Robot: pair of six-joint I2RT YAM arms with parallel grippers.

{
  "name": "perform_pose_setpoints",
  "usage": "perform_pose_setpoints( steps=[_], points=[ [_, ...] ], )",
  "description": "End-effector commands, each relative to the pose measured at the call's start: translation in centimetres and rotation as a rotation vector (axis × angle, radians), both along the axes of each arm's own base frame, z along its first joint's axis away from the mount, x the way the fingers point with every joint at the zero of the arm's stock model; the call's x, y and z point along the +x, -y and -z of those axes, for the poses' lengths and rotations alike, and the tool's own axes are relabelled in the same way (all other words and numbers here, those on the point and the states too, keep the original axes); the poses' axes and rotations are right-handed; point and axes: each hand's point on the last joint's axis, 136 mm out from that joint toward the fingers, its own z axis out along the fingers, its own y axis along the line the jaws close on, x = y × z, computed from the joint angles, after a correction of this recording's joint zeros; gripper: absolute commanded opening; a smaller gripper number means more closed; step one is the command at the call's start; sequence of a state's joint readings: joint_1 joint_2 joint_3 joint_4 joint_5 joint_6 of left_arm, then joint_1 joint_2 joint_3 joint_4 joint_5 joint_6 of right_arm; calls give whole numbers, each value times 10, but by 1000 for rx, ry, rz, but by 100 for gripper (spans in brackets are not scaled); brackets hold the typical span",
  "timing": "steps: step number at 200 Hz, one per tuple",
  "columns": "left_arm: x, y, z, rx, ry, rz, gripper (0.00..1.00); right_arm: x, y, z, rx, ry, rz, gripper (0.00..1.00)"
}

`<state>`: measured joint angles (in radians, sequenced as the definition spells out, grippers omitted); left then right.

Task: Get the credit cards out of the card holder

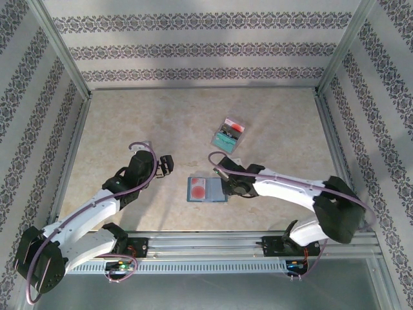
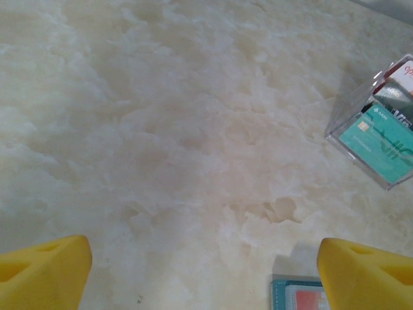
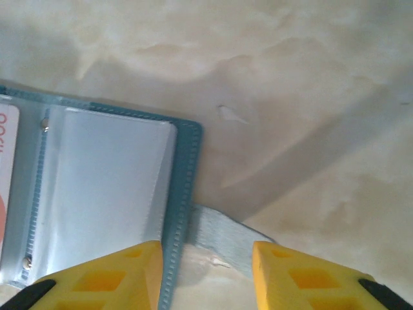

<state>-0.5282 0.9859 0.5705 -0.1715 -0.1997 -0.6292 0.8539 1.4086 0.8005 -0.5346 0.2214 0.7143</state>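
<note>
Lying flat and open on the tabletop [image 1: 129,129], the card holder [image 1: 206,191] sits directly under the right tool [image 3: 206,274]. 1 red card [image 1: 197,190] shows in the panel farther from that tool. The right tool's 2 yellow fingers [image 3: 116,278] stand partly apart and grip nothing. 1 is over the holder's stitched edge, the other over bare tabletop, with the strap tab [image 3: 222,236] between them. Whether they press down I cannot tell. The left tool [image 2: 203,274] is wide open and empty, with the holder's corner just beside its right finger. More credit cards [image 2: 381,145], a teal one among them, sit in a clear case [image 2: 342,126] well ahead of both tools.

To do this step well, I judge the right tool should pin the strap side firmly so the holder cannot slide. The left tool should then come in low over the red card and draw it out along its sleeve. The sleeve plastic looks slick, so a shallow pinch may slip.

Room is generous: bare tabletop lies left of and ahead of the left tool, and the enclosure walls [image 1: 193,51] are well apart from both tools.
</note>
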Motion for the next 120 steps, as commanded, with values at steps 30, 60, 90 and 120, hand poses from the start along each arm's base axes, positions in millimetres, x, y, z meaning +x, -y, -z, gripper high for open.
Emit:
perform_pose_setpoints(
  steps=[30, 60, 90, 120],
  points=[
    [5, 16, -2, -17, -16, 59, 79, -1, 24, -30, 121, 82, 86, 35],
    [0, 41, 13, -40, -66, 138, 61, 3, -1, -42, 297, 72, 52, 35],
    [-11, 77, 34, -70, -137, 244, 50, 6, -33, -43, 431, 21, 2, 36],
    [-19, 103, 51, -71, -192, 319, 41, 8, -63, -35, 523, -52, -40, 35]
  ],
)
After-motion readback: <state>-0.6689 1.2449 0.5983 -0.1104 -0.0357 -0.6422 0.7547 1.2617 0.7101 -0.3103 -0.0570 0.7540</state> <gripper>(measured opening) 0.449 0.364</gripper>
